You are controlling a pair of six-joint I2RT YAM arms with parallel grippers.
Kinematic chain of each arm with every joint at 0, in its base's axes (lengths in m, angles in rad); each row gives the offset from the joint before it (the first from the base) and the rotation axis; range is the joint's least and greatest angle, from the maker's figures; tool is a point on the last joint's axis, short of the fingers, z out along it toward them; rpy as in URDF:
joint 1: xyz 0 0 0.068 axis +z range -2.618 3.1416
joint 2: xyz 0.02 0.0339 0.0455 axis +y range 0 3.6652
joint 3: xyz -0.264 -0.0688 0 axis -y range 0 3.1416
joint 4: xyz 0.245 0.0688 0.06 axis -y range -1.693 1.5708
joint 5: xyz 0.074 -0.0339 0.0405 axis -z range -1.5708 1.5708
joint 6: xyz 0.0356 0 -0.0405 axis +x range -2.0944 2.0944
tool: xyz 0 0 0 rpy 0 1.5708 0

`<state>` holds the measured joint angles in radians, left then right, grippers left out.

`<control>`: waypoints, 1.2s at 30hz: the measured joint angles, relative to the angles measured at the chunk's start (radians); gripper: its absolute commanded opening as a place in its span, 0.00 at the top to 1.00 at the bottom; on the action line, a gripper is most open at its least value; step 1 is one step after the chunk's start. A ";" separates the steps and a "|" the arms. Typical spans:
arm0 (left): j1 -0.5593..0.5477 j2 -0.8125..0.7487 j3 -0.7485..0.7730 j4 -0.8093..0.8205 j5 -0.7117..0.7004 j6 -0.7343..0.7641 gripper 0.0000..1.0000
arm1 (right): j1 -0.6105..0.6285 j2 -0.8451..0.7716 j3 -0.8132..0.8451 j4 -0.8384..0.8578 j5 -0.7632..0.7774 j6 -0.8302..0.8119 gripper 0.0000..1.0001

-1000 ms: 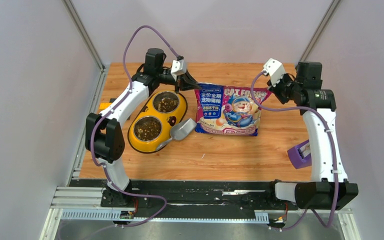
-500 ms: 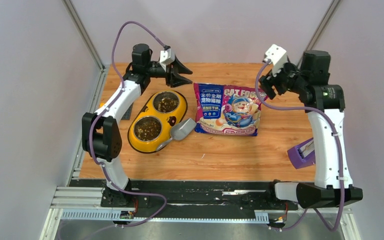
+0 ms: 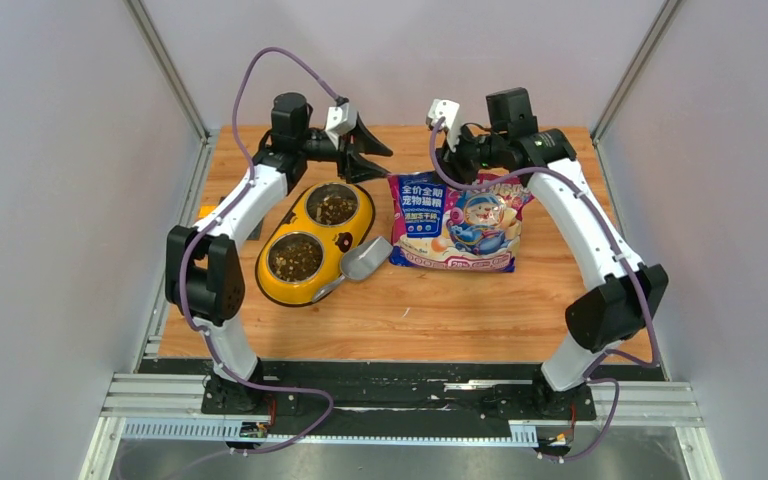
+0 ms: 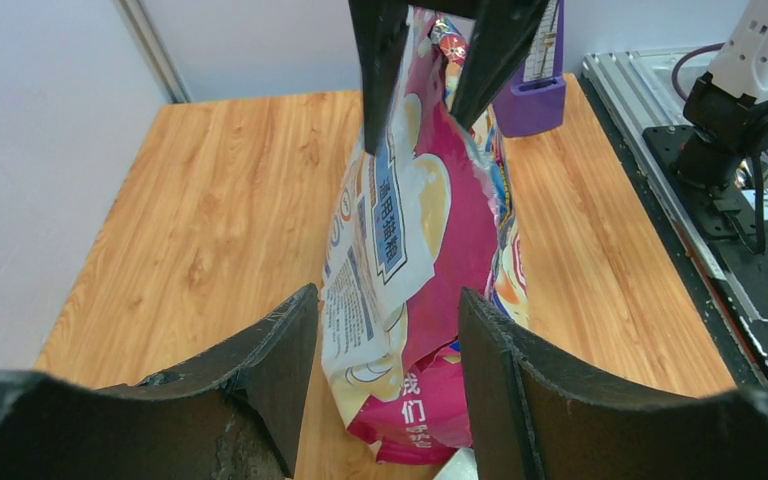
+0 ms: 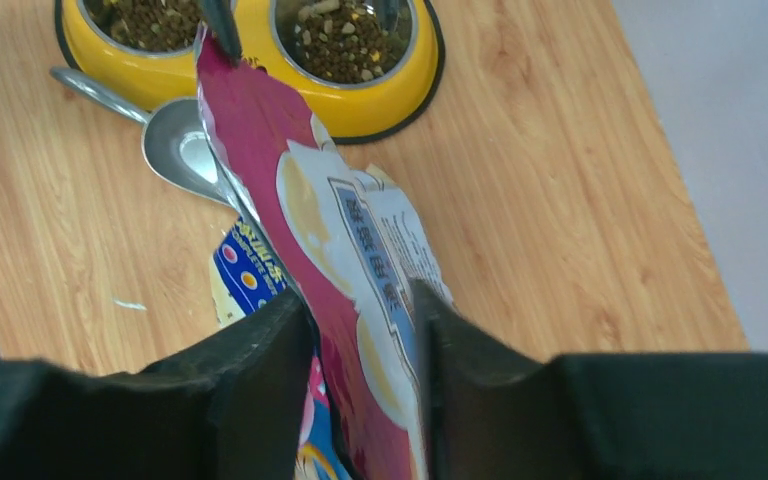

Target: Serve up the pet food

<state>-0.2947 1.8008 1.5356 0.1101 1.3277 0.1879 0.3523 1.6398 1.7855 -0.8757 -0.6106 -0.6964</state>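
Observation:
The pink-and-blue pet food bag (image 3: 455, 225) lies in the middle of the table, its top edge pulled up into a ridge (image 4: 420, 210). My right gripper (image 3: 452, 160) is at that far edge, and in its wrist view the jaws (image 5: 360, 295) stand open on both sides of the bag (image 5: 300, 190). My left gripper (image 3: 372, 160) faces the bag's far left corner. It is open (image 4: 385, 295); the bag stands between its fingers with a gap on each side. Brown kibble (image 3: 333, 207) fills both steel bowls (image 5: 345, 35).
The yellow double-bowl feeder (image 3: 345, 238) sits left of the bag. The grey scoop (image 3: 362, 262) lies between them, against the feeder's near side (image 5: 185, 150). A purple holder (image 4: 535, 90) stands at the right table edge, past the bag.
The right arm has swung left from the table's right side to the bag's top edge, and its jaws opened and then narrowed. The left gripper opened.

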 measured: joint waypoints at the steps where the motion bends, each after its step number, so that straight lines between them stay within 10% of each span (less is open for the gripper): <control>1: 0.000 -0.003 0.000 -0.003 0.000 0.000 0.38 | 0.002 0.018 0.010 -0.001 -0.012 0.000 0.72; 10: 0.002 -0.021 0.052 -0.210 -0.013 0.142 0.37 | 0.048 0.080 0.070 -0.004 -0.055 -0.006 0.64; 22: 0.002 -0.032 0.141 -0.661 -0.138 0.504 0.37 | 0.116 0.175 0.134 -0.003 -0.043 -0.030 0.87; 36: -0.048 -0.025 0.116 -0.457 -0.083 0.366 0.41 | 0.125 0.176 0.142 -0.007 -0.031 -0.044 1.00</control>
<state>-0.3431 1.7756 1.6516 -0.3466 1.2446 0.5537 0.4770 1.8160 1.9274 -0.8825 -0.6411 -0.7406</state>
